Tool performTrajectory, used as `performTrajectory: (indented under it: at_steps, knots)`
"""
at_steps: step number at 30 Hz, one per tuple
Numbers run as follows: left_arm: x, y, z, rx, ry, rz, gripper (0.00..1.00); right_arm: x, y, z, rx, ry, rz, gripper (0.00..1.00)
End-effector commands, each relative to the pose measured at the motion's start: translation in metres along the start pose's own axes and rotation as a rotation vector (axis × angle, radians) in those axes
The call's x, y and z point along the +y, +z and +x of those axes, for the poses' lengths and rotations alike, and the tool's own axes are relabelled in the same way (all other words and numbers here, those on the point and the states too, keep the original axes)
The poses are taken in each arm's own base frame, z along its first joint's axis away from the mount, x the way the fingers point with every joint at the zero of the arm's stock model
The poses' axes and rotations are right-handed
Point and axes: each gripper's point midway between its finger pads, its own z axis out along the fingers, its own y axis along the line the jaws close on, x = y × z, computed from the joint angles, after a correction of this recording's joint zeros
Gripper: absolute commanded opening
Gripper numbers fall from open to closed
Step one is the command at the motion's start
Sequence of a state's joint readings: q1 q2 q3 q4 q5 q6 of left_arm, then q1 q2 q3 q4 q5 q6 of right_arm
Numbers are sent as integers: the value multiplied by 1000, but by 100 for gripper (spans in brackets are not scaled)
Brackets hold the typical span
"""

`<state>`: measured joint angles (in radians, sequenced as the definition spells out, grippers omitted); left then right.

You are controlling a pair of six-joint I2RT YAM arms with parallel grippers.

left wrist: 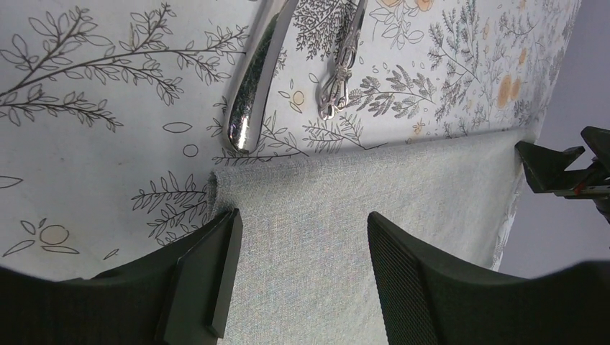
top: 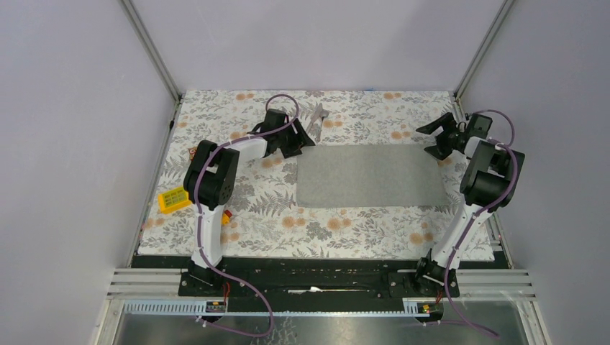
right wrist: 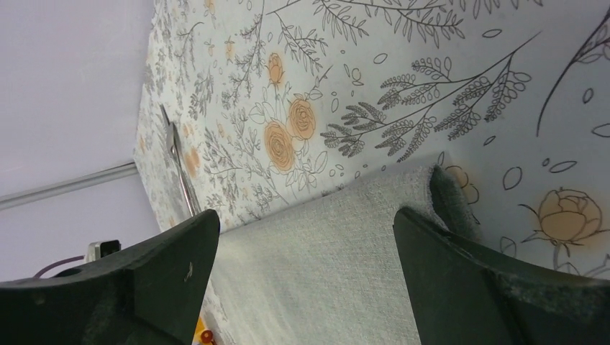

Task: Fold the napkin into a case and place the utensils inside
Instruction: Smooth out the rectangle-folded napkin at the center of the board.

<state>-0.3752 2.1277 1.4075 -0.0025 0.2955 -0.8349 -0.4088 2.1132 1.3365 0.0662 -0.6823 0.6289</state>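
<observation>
The grey napkin (top: 370,175) lies flat in the middle of the floral tablecloth (top: 237,201). My left gripper (top: 303,141) is open, low over the napkin's far left corner (left wrist: 302,215). My right gripper (top: 431,140) is open at the napkin's far right corner (right wrist: 324,244), where the cloth edge curls up slightly. Two shiny silver utensils (top: 317,117) lie just beyond the far left corner. In the left wrist view they are a smooth handle (left wrist: 253,79) and an ornate one (left wrist: 342,65). One of the utensils shows far off in the right wrist view (right wrist: 176,165).
A yellow toy block (top: 173,198) lies at the left edge of the tablecloth, with a small red piece (top: 227,213) next to the left arm. Metal frame posts stand at the table's back corners, the right one close to the right gripper.
</observation>
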Motion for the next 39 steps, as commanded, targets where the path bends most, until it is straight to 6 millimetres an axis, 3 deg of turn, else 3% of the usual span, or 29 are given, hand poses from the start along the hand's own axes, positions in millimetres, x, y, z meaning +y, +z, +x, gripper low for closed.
performTrajectory:
  at_steps: [1,5,7,9,17,20,24,27,30,34,37,39]
  knots:
    - [-14,-8,-19,-26,22,29,70,20,-18,-13,-27,-73,31,97]
    - [-48,-21,-19,-4,9,133,70,50,-26,-10,-9,-87,-35,97]
    - [-65,-22,-23,-12,1,195,70,54,-27,-8,1,-88,-57,97]
    - [-69,-17,-22,-4,0,207,70,48,-23,-8,3,-86,-51,97]
    - [-28,13,-9,7,-27,108,70,26,2,-22,-22,-33,-74,97]
    - [-11,20,-6,4,-35,57,70,7,15,-22,-12,-9,-46,96]
    - [11,22,0,-6,-35,-27,69,-10,15,-25,-11,12,-14,96]
    - [14,14,-3,-26,-21,-68,69,-11,12,-26,-12,-3,4,96]
    - [-5,1,-7,-26,37,-71,69,-10,5,-24,-6,-29,53,96]
    - [-60,-25,-8,19,132,-13,70,10,-7,-28,-44,-120,163,97]
    - [-83,-42,17,76,185,11,70,24,-24,-25,-78,-136,228,99]
    - [-88,-51,47,137,188,37,70,35,-35,-15,-90,-143,251,99]
